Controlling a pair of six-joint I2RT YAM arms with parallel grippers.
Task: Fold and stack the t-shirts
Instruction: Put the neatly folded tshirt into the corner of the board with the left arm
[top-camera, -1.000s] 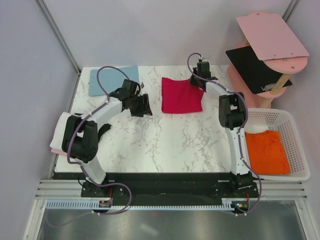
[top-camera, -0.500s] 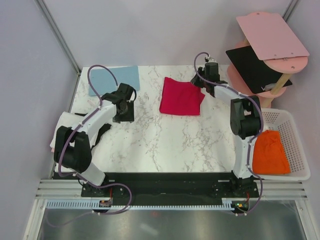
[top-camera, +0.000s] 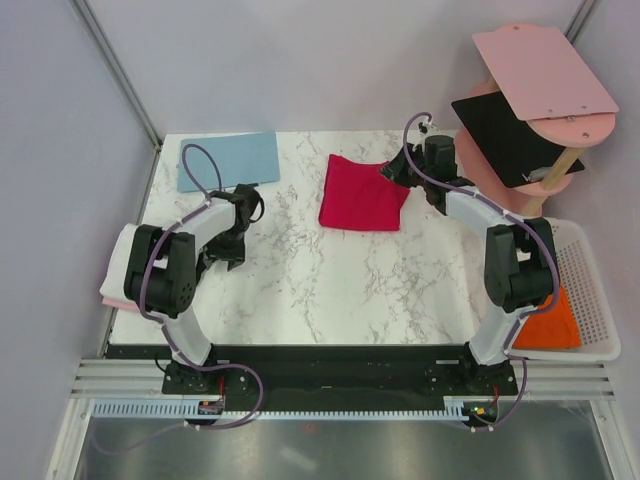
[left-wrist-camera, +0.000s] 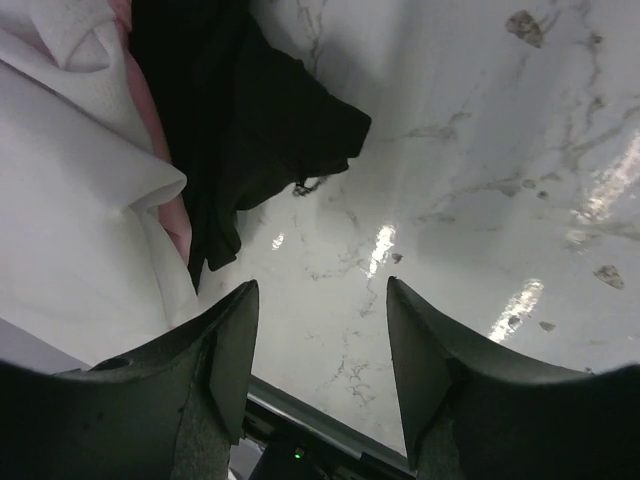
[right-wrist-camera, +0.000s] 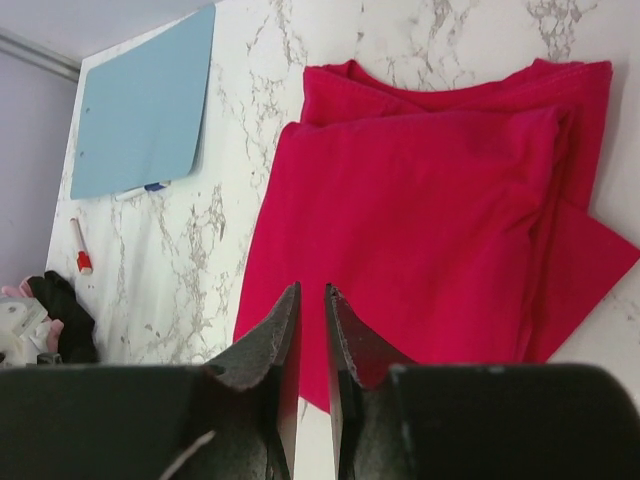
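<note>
Laundry duty on a marble-patterned table (top-camera: 330, 280): crimson t-shirt (top-camera: 360, 193) at the far middle, folded to a rough square, layers not quite matched (an under-layer poking out past one side in the right wrist view). Right gripper (right-wrist-camera: 311, 288) at the shirt's far right corner, fingers a narrow slit apart with nothing between them; clear above the cloth. Left gripper (left-wrist-camera: 320, 300) near the left edge, fingers spread wide over bare tabletop, empty, just beside a crumpled black cloth (left-wrist-camera: 250, 120) and the folded white t-shirt (left-wrist-camera: 70, 210), with a pale pink t-shirt (left-wrist-camera: 150, 125) showing between the two. Orange t-shirt (top-camera: 560, 322) in the white basket (top-camera: 585, 265) at the near right, partly hidden by the right arm. Light-blue board (top-camera: 228, 160) at the far left, well apart from the crimson square.

Judged soft, light and limp, with no stiffness to keep a fold once lifted by one point. Likely to slide easily on the smooth top, yet to sag and fall open if pinched through a single layer. Best taken at a folded edge or corner, through all layers together, preferably at two spread points, then laid down flat. Stack already begun by the look of it: the white shirt folded on top of the pink one.
</note>
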